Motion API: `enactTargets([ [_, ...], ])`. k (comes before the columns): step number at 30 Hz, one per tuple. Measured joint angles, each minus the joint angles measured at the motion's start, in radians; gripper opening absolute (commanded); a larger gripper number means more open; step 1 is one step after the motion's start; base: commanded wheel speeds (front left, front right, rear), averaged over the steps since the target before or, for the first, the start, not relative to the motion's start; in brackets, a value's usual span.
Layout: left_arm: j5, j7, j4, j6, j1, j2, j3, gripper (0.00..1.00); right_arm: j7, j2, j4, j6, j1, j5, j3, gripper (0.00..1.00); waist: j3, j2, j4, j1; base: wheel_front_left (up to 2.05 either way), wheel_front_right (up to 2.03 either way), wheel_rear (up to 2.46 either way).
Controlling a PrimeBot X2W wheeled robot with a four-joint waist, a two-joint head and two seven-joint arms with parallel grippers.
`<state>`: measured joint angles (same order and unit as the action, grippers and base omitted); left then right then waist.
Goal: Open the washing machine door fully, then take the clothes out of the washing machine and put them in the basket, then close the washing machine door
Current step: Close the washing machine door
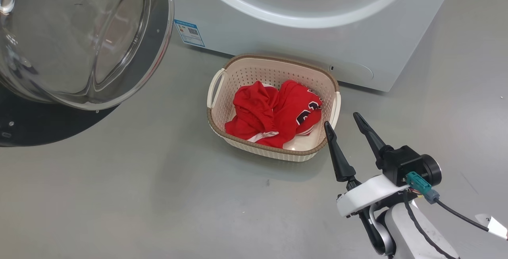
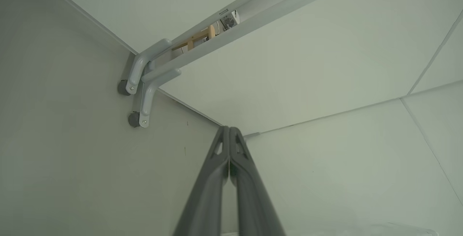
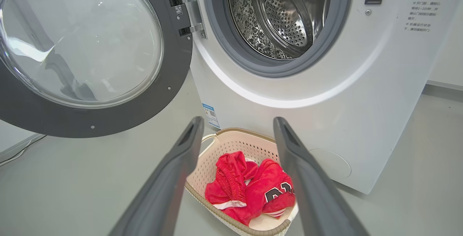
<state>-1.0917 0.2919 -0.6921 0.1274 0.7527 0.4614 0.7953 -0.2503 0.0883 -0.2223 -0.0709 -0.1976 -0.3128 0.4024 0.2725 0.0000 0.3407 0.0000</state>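
Grey floor [image 1: 119,203] lies under the cream basket [image 1: 274,60] in the head view, and the red clothes [image 1: 274,114] sit inside it, just in front of the white washing machine [image 1: 285,33]. The right gripper [image 1: 341,119] hangs near the basket, fingers wide apart, holding nothing. The washing machine door [image 1: 79,41] stands open on the left. The left wrist view has the left gripper [image 2: 229,130], fingers pressed together, near pale wall panels [image 2: 325,66]. The right wrist view has the steel drum [image 3: 285,22] looking empty. Only closing the door seems left: a low swing could knock the basket, and a weak push might not latch the door.
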Motion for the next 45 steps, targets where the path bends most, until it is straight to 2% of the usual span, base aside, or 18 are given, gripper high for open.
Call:
enactTargets([
  [8,-0.005,0.087,-0.092,0.0,0.031,0.005,-0.023,0.0,0.0,-0.001,-0.003,0.0,-0.001,0.0,0.004,1.0,0.004,0.0,-0.007,0.0,0.0,0.0,0.0],
  [16,-0.054,0.171,-0.185,0.0,0.091,0.007,-0.005,0.0,0.0,-0.001,-0.01,-0.007,-0.001,0.002,0.011,1.0,0.003,0.0,-0.016,0.0,0.0,0.0,0.0],
  [25,-0.061,0.254,-0.299,0.0,0.126,0.009,0.008,0.0,0.0,-0.003,-0.014,-0.007,-0.004,0.002,0.019,1.0,-0.002,0.0,-0.028,-0.0001,0.0,0.0,0.0],
  [34,-0.061,0.324,-0.347,0.0,0.158,0.01,-0.016,0.0,0.0,-0.004,-0.016,-0.007,-0.005,0.002,0.018,1.0,-0.002,0.0,-0.04,0.0,0.0,0.0,0.0],
  [45,-0.059,0.367,-0.389,0.0,0.191,0.044,-0.023,0.0,-0.002,-0.005,-0.016,-0.007,-0.018,0.003,0.016,1.0,0.007,0.0,-0.05,0.0,0.0,0.0,0.0],
])
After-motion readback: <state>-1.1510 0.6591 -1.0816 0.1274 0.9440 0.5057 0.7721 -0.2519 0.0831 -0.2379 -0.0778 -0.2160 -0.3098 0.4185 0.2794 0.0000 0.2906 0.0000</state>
